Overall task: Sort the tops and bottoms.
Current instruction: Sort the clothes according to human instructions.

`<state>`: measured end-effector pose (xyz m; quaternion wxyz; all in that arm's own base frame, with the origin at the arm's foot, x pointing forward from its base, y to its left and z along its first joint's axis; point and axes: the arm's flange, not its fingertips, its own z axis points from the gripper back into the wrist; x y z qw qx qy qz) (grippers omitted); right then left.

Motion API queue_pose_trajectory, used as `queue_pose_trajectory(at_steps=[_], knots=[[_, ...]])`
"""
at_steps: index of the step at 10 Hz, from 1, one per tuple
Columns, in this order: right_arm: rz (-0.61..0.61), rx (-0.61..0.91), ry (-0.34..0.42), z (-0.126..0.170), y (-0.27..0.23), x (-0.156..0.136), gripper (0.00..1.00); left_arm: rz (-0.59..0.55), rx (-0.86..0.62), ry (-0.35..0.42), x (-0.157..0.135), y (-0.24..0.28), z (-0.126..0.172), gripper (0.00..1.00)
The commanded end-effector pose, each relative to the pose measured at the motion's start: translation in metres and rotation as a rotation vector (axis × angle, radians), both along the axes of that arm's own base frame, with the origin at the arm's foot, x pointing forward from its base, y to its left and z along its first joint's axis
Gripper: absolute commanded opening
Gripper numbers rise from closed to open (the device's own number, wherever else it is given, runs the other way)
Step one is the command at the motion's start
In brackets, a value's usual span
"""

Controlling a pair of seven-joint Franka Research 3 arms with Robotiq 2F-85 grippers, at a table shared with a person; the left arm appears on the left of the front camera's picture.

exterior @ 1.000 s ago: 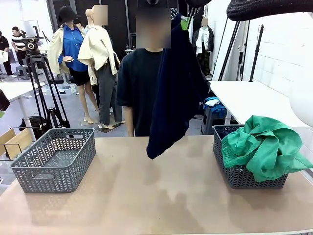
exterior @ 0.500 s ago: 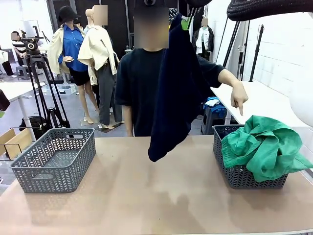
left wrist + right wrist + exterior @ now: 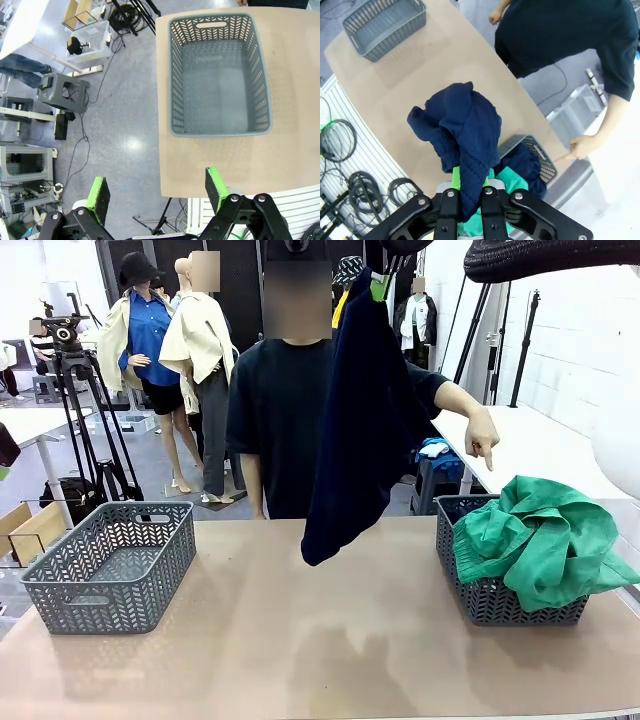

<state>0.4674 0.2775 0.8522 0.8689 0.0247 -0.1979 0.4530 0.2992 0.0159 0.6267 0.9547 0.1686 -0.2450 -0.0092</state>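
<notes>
Held high above the middle of the table (image 3: 330, 640): a navy garment (image 3: 355, 420), clenched at its top edge in the right gripper (image 3: 470, 192) and hanging clear of the wood. Raised within the last second: the person's hand (image 3: 482, 438), absent from sight a second back, now stretched out with one finger aimed down at the right basket (image 3: 500, 598), and drawn in slightly over the last half-second. Read as a cue, most likely, for where the navy piece belongs; swinging right and lowering into that basket looks like the move called for. Already heaped there and spilling over the rim: a green garment (image 3: 540, 535). Waiting bare at the table's left end: the left basket (image 3: 110, 565). Poised high over that end, looking down into the left basket: the left gripper (image 3: 155, 192), spread wide and carrying nothing.

Underfoot, a plain tan tabletop, smooth and matt, with faint shadows under the hanging cloth. Beyond, a busy studio: a camera on a tripod (image 3: 85, 400) to the left, a white table (image 3: 520, 445) against a pale brick wall to the right, cables trailing across a glossy grey floor (image 3: 115, 125).
</notes>
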Motion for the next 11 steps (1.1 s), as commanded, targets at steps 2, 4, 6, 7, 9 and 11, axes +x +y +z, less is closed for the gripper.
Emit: queue_pose_trajectory(at_steps=[2,4,6,7,9,11], knots=[[0.001,0.002,0.002,0.0004,-0.0002,-0.0005,0.00,-0.004,0.005,-0.004,-0.0002,0.0032,0.0004,1.00],[0.001,0.002,0.002,0.0004,-0.0002,-0.0005,0.00,-0.004,0.005,-0.004,-0.0002,0.0032,0.0004,1.00],[0.001,0.002,0.002,0.0004,-0.0002,-0.0005,0.00,-0.004,0.005,-0.004,-0.0002,0.0032,0.0004,1.00],[0.001,0.002,0.002,0.0004,-0.0002,-0.0005,0.00,-0.004,0.005,-0.004,-0.0002,0.0032,0.0004,1.00],[0.001,0.002,0.002,0.0004,-0.0002,-0.0005,0.00,-0.004,0.005,-0.004,-0.0002,0.0032,0.0004,1.00],[0.001,0.002,0.002,0.0004,-0.0002,-0.0005,0.00,-0.004,0.005,-0.004,-0.0002,0.0032,0.0004,1.00]])
